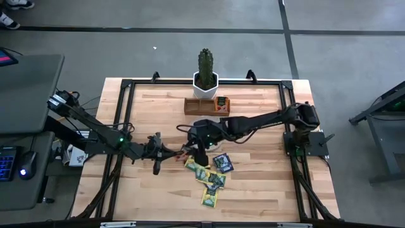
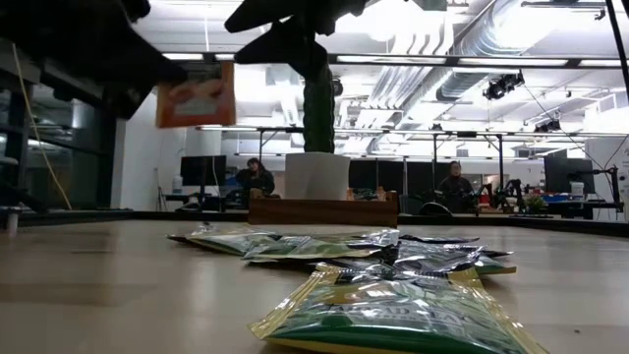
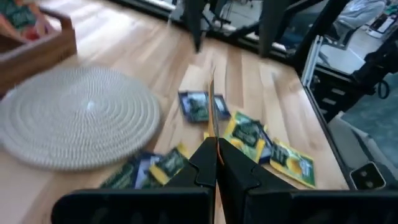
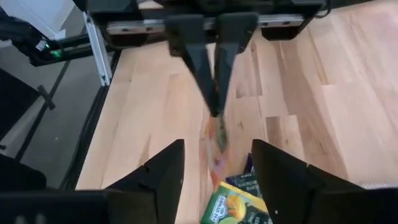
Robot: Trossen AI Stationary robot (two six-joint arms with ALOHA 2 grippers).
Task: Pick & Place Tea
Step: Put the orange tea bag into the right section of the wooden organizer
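An orange tea sachet (image 2: 195, 95) hangs in the air above the table's middle, with my left gripper (image 3: 216, 152) shut on it. In the left wrist view the sachet (image 3: 211, 118) shows edge-on as a thin line. My right gripper (image 4: 217, 180) stands open just right of it, its fingers apart and empty, facing the left gripper's fingers (image 4: 214, 87). Several green, yellow and dark blue tea sachets (image 1: 209, 177) lie flat in a loose pile on the table near the front. Another sachet (image 1: 221, 103) sits in the brown wooden tray (image 1: 196, 106). My left gripper pinches the orange sachet between its two fingers at one edge (image 3: 213, 144). The fingers come from the table's left side, slanting slightly down. The sachet sticks out beyond the fingertips, stands on edge, and is lifted well clear of the table.
A cactus in a white pot (image 1: 205, 79) stands behind the tray at the far edge. A round whitish woven mat (image 3: 74, 118) lies by the tray. Bare wood lies to the left and right of the pile. People sit in the room beyond the table (image 2: 257, 177).
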